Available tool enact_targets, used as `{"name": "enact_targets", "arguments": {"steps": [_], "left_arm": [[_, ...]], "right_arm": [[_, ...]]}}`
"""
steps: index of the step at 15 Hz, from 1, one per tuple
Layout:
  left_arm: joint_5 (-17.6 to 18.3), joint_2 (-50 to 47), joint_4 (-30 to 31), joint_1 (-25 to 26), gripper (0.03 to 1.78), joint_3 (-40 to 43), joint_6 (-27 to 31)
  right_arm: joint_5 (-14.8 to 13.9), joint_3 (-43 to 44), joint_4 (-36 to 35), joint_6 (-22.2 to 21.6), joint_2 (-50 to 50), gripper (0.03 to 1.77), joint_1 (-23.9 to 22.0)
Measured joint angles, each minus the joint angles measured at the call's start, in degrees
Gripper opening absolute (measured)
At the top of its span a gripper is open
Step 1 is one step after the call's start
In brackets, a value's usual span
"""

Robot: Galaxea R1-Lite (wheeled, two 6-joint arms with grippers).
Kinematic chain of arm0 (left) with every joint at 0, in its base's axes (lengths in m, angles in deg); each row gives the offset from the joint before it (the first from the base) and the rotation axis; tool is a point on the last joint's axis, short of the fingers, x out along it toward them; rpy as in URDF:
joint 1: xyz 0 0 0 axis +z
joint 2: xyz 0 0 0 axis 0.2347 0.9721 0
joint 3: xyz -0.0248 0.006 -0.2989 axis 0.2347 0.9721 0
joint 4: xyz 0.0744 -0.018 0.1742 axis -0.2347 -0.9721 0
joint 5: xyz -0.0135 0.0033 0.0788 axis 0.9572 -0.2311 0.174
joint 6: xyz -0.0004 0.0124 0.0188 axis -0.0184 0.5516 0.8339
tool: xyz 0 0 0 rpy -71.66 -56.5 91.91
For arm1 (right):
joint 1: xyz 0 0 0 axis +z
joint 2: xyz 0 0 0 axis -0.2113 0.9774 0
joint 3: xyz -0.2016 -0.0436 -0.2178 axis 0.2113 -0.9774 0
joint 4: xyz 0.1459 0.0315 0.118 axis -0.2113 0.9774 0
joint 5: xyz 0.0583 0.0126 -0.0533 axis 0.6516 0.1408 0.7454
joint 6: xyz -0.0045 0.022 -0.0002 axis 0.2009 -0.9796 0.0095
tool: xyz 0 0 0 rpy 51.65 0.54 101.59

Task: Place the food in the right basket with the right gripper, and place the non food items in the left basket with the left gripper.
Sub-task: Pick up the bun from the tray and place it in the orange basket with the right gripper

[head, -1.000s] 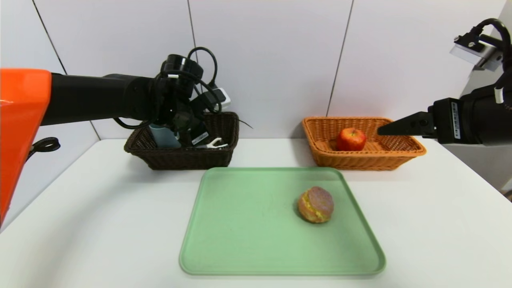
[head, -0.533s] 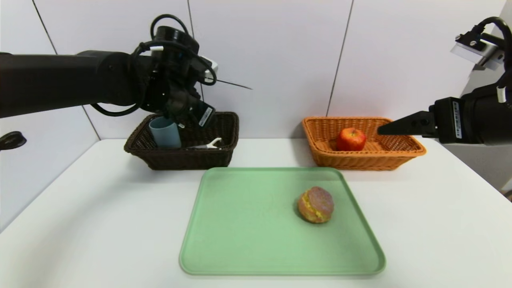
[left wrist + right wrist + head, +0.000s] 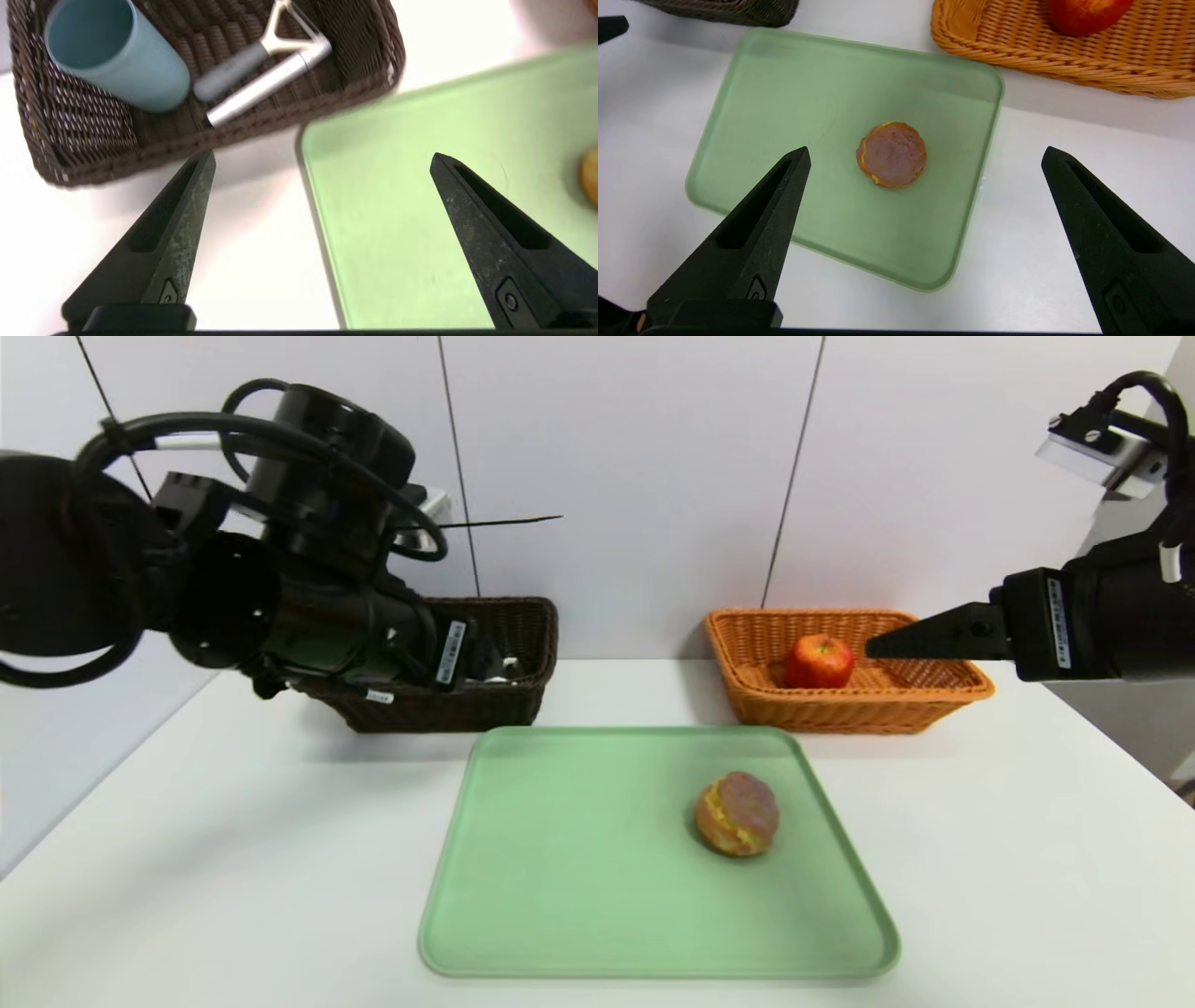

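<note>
Green plastic tray (image 3: 659, 933): pinkish-brown round bun (image 3: 738, 814)
Orange wicker basket (image 3: 859, 714): red apple (image 3: 820, 662)
Black left gripper (image 3: 322, 161): wide apart, empty
Black right gripper (image 3: 927, 151): same

In the head view the light is bright and even, and it seems soft. On the white table (image 3: 1018, 859) there is a weak, wide shadow at the left side, and a darker one lies under the dark basket (image 3: 448, 714). The light source itself I cannot see. In the left wrist view the table is so bright that it becomes pure white, with pinkish edges, and the green tray (image 3: 397, 210) looks soft and a little blurred. The right wrist view is dimmer, greyer; the orange basket (image 3: 1064, 65) throws a soft shadow on the table.
</note>
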Motion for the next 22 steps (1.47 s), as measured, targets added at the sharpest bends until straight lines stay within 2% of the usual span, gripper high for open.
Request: {"name": "enact_targets", "arguments": {"steps": [3,4,7,12,15,19,22], "left_arm": [[0.68,-5.85,0.33,-2.86,1.66,7.8,-0.32],[2.22,-7.39,0.3,-3.55,1.66,9.29,-0.35],[10.22,-11.01,0.33,-4.39,1.67,11.76,0.04],[18.97,-12.98,0.37,-4.57,1.69,12.31,3.25],[19.47,-13.52,0.41,-4.82,1.69,12.7,3.54],[19.31,-13.92,0.48,-4.93,1.69,14.14,3.49],[19.27,-14.14,0.48,-4.88,1.69,14.93,3.51]], "right_arm": [[-0.01,-0.43,0.1,0.0,0.44,1.71,3.89],[-0.06,-0.71,0.05,0.0,0.74,1.71,5.35],[-0.15,-1.23,0.1,0.09,2.65,1.71,8.63],[-0.83,-1.12,-1.16,0.3,8.33,1.71,11.92],[-1.44,-1.12,-3.27,0.23,12.29,1.71,12.28],[-4.82,-1.32,-3.4,0.23,17.79,1.71,12.24],[-5.39,-1.29,-3.58,0.04,21.25,1.71,11.86]]}}
